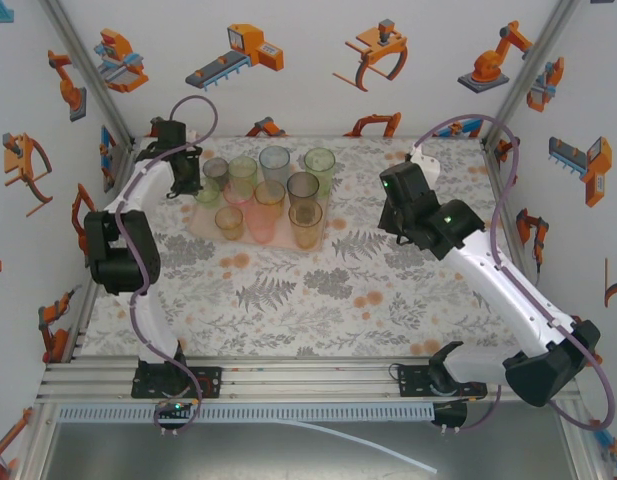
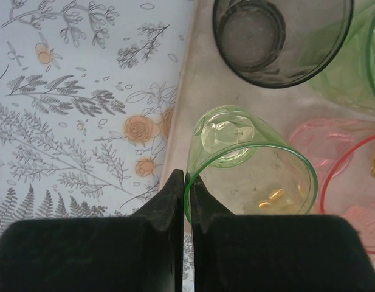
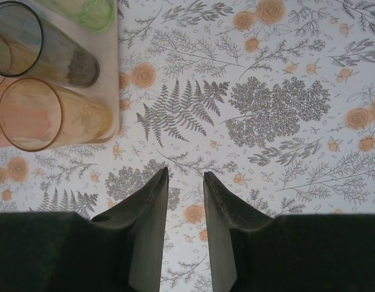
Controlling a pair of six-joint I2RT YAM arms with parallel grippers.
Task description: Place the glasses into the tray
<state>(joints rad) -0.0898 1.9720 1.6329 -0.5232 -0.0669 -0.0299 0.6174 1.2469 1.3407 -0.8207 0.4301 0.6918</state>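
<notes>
The pale pink tray (image 1: 203, 232) lies at the back left of the table with several tinted glasses (image 1: 269, 197) standing in it. My left gripper (image 2: 187, 179) is shut on the rim of a green glass (image 2: 248, 164), which hangs upright at the tray's left edge (image 2: 196, 79); whether its base touches the tray I cannot tell. From above, the left gripper (image 1: 193, 188) holds the same green glass (image 1: 209, 190). My right gripper (image 3: 185, 174) is open and empty over the cloth, right of the tray (image 3: 114, 73). In the top view the right gripper (image 1: 391, 218) hovers right of the orange glass (image 1: 306, 222).
A smoky grey glass (image 2: 278, 36) and pink glasses (image 2: 333, 146) stand close to the held one. A smoky glass (image 3: 35, 45) and an orange one (image 3: 53, 115) line the tray's right edge. A floral cloth (image 1: 318, 290) covers the table; frame posts and walls bound it.
</notes>
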